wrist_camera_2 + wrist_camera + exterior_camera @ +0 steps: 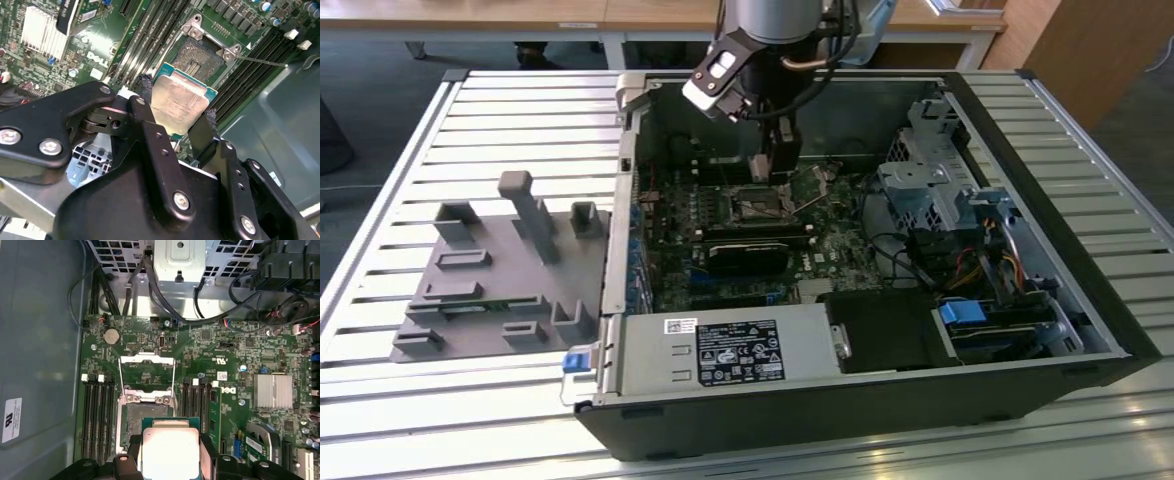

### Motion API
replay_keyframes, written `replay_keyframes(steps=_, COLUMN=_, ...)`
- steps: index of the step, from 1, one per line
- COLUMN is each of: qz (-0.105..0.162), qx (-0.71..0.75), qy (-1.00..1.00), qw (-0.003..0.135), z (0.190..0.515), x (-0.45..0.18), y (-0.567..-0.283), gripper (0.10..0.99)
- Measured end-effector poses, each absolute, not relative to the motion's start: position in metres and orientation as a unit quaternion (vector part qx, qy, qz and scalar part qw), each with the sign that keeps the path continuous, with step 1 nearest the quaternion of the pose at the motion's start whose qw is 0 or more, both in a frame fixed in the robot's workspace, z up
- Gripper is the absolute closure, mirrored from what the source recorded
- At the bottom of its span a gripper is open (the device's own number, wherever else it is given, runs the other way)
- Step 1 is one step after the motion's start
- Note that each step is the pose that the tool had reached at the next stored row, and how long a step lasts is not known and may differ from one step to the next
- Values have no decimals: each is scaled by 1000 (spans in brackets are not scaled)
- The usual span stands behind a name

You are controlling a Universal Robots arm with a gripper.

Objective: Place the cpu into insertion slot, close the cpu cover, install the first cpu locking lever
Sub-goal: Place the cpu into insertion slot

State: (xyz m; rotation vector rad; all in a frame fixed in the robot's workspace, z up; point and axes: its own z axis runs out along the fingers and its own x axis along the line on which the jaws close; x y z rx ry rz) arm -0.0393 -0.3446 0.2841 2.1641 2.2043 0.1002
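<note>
The cpu (180,102) is held over the open computer case (854,420), and the socket is still bare.
Inside the case lies the motherboard (225,340). Its insertion slot (142,417) sits between two banks of memory slots (97,420) with the pin field uncovered. The cpu cover (147,359) stands open (hinged along one side of the slot). The gripper (177,112) has its fingers set wide on two opposite edges of the cpu, which hangs just beside the slot and is not seated.
</note>
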Motion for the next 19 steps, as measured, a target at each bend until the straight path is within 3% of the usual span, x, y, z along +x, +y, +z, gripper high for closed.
replay_keyframes(steps=19, qz=32, qx=700, qy=713, qw=25, z=255, x=-39, y=-336, gripper=549)
